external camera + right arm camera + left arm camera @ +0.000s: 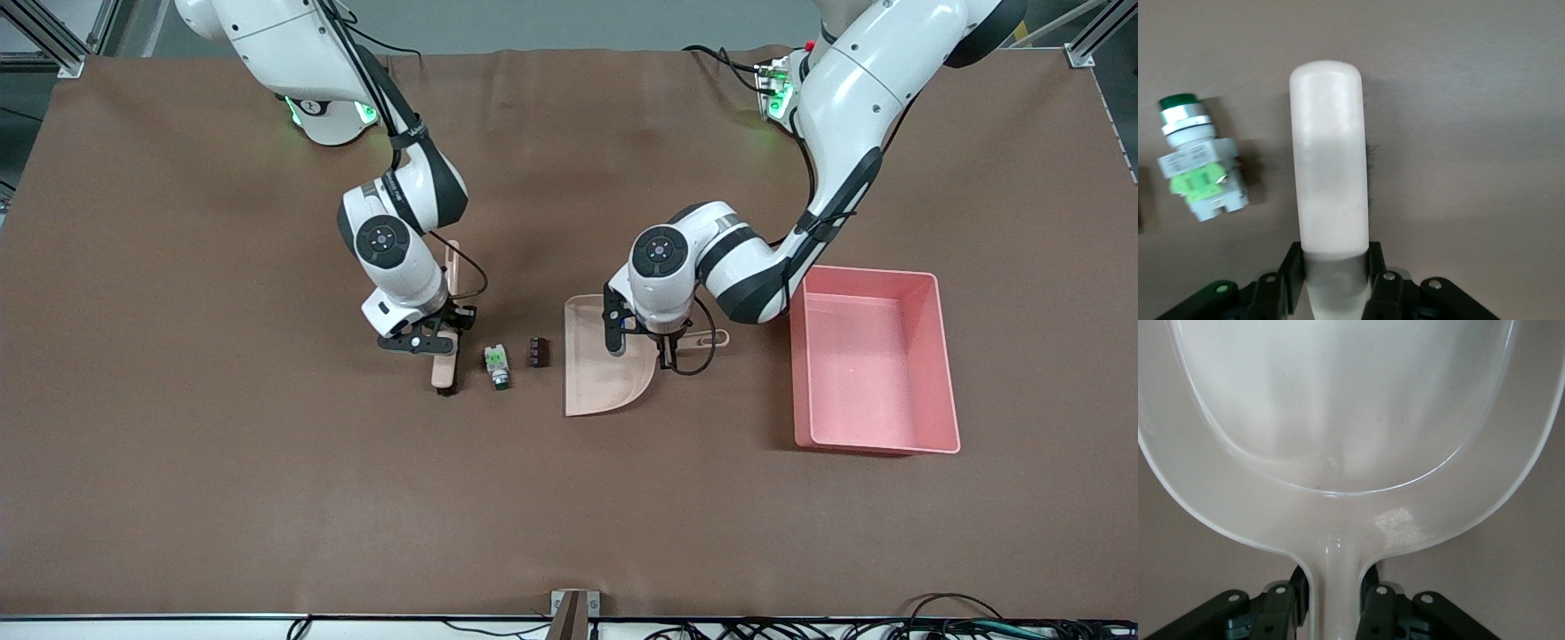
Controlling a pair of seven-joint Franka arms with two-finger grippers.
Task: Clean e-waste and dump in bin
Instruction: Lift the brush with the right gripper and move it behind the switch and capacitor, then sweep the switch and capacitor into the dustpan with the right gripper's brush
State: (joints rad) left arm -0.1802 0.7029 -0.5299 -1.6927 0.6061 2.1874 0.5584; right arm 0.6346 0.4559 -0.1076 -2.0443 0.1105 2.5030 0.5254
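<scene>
Brown table (267,498); left tool (1335,610) clamps dustpan (1338,420), right tool (1336,287) clamps brush (1330,153)

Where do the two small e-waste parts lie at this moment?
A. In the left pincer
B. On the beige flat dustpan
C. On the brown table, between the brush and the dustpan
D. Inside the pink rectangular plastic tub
C: the white part with green marks and the small dark ribbed block lie on the brown table, between the beige brush and the beige flat dustpan.

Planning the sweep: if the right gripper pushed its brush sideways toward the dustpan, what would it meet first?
Probably the white-and-green part, lying just beside the brush held by the right gripper; then the dark block.
</scene>
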